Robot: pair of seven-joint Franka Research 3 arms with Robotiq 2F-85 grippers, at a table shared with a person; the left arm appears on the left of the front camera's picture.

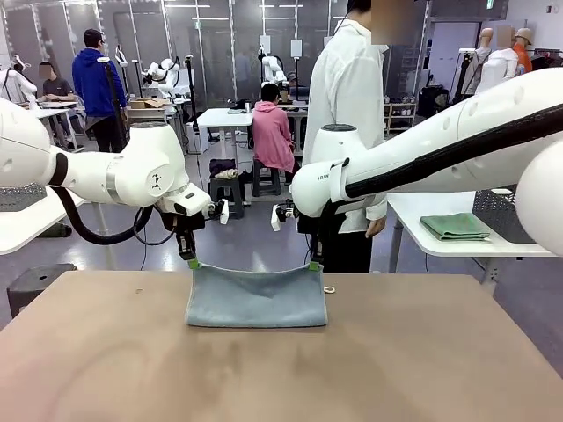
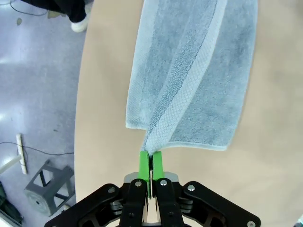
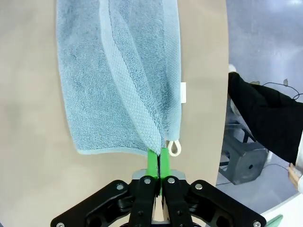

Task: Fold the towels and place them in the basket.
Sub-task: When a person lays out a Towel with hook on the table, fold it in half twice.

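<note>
A pale blue-grey towel hangs by its two top corners at the far edge of the table, its lower part resting on the tabletop. My left gripper is shut on the towel's left corner, and my right gripper is shut on the right corner. In the left wrist view the green pads pinch the towel, which stretches away over the table. The right wrist view shows the gripper clamped on the towel beside its white loop. A basket is on the side table at the right.
A person in a white shirt stands just beyond the table's far edge. The brown tabletop lies bare in front of the towel. A green cloth lies on a side table at the right.
</note>
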